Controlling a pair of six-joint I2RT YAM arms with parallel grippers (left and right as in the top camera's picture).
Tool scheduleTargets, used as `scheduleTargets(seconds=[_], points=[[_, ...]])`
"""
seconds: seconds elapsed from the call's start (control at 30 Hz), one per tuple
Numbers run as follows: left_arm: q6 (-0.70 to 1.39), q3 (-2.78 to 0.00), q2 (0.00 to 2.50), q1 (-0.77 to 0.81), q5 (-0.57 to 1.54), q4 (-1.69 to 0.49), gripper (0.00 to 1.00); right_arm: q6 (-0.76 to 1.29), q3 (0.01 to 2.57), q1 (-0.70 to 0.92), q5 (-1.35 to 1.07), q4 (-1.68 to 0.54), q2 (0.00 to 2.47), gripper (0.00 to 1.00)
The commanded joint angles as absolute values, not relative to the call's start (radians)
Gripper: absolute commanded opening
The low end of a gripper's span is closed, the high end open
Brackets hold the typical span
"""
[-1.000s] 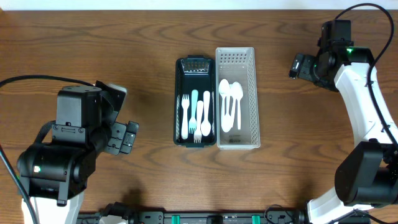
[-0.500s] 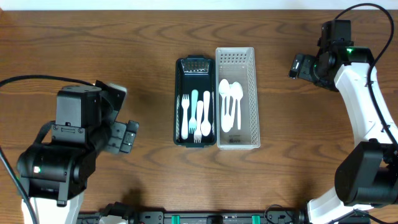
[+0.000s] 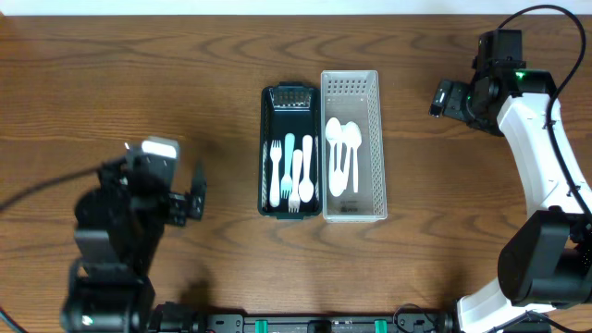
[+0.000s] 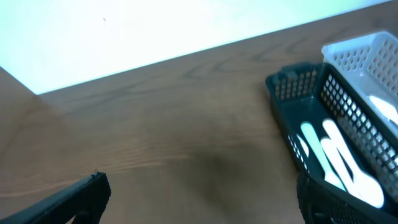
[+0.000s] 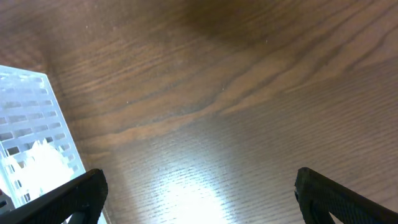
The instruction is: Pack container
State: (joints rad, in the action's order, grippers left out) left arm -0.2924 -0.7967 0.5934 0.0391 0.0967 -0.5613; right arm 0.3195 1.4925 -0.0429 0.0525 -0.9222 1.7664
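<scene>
A dark green basket (image 3: 266, 153) holds white and light blue forks (image 3: 292, 171). A white basket (image 3: 375, 139) beside it on the right holds white spoons (image 3: 342, 153). Both stand at the table's middle. My left gripper (image 3: 196, 194) is open and empty, left of the dark basket, with bare wood between its fingers (image 4: 199, 199). The dark basket (image 4: 292, 87) and the white basket (image 4: 360, 53) show at the right of the left wrist view. My right gripper (image 3: 442, 97) is open and empty at the far right, over bare wood (image 5: 199, 193). The white basket (image 5: 43, 124) shows at its left.
The brown wooden table (image 3: 139, 74) carries only the two baskets. The right arm's white links (image 3: 541, 157) run down the right edge. A black bar (image 3: 324, 324) lies along the front edge.
My left arm has swung and its body now sits lower and narrower in the overhead view. The left gripper stays near the same spot. The right arm and the baskets have not moved.
</scene>
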Motion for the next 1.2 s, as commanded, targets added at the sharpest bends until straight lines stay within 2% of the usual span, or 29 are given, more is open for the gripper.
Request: scheduleTargets(seconds=[0.0,0.3,0.47,0.73,1.17], points=[[-0.294,-0.646,0.487,0.029,0.149,-0.513,0.98,0.317,1.509,-0.047,0.052,-0.924,1.756,0.99],[-0.272,-0.311,0.193,0.029,0.157,-0.408,0.98,0.317,1.509,-0.047,0.052,-0.924,1.756,0.99],[-0.273,-0.233,0.086,0.029,0.157,-0.401,0.98,0.317,1.509,-0.047,0.052,-0.924,1.756,0.99],[-0.273,-0.168,0.001,0.029,0.146,-0.398,0.98,0.317,1.509,-0.047,0.052,-0.924,1.756,0.99],[-0.272,-0.124,0.002,0.029,0.147,-0.383,0.98,0.318,1.509,-0.047,0.052,-0.924,1.756,0.99]])
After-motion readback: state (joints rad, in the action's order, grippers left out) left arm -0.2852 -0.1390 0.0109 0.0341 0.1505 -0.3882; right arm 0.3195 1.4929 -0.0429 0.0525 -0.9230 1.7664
